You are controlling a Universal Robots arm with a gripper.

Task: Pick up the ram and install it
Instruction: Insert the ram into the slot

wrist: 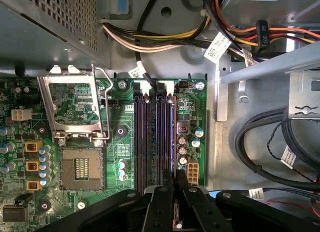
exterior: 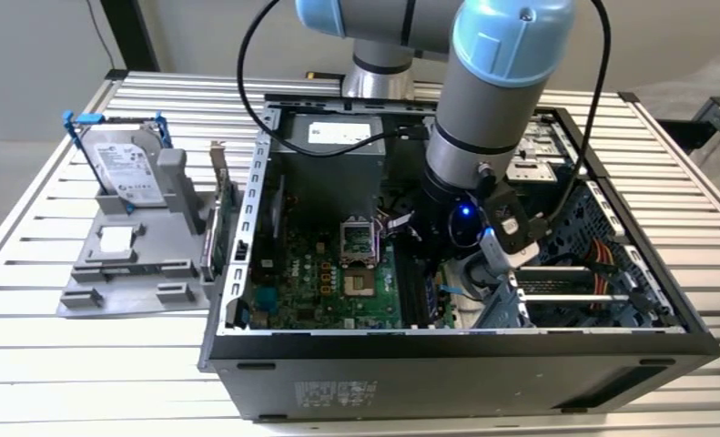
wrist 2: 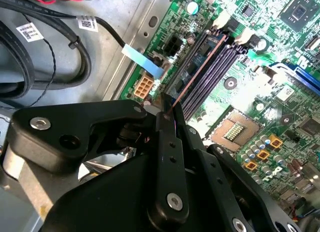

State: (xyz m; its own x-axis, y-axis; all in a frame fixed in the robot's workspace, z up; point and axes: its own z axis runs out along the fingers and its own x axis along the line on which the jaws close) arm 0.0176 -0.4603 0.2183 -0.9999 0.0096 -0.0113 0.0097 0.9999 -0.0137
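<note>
- Reaching down into the open computer case [exterior: 457, 350], my gripper [wrist 2: 167, 112] sits low over the motherboard [exterior: 323, 278], w/ my grey arm [exterior: 487, 109] coming in from above in the exterior view.
- My fingers [wrist 2: 167, 142] are drawn narrow, pinched on the ram [wrist 2: 197, 67]; in the second wrist view it shows edge-on as a thin strip running away from my fingertips.
- The ram sits along the memory slots [wrist: 155, 137], in line w/ them; can't tell if it's fully seated or just resting in the slot.
- Slots are dark, long, side by side, just beside the CPU socket [wrist: 80, 167]; the socket's metal frame [wrist: 75, 110] stands flipped open.
- Small white connector [wrist: 193, 168] near the slots on the board edge, next to some caps.
- Bundle of coloured wires [wrist: 165, 40] and black cables [wrist: 265, 142] lie over the case's metal floor, apart from the board.
- Outside the case, on the exterior view's left, a silver hard drive [exterior: 129, 168] w/ blue clips stands upright in a grey holder [exterior: 129, 264] on the slatted table [exterior: 44, 355].
- That drive is well apart from my gripper.
</note>
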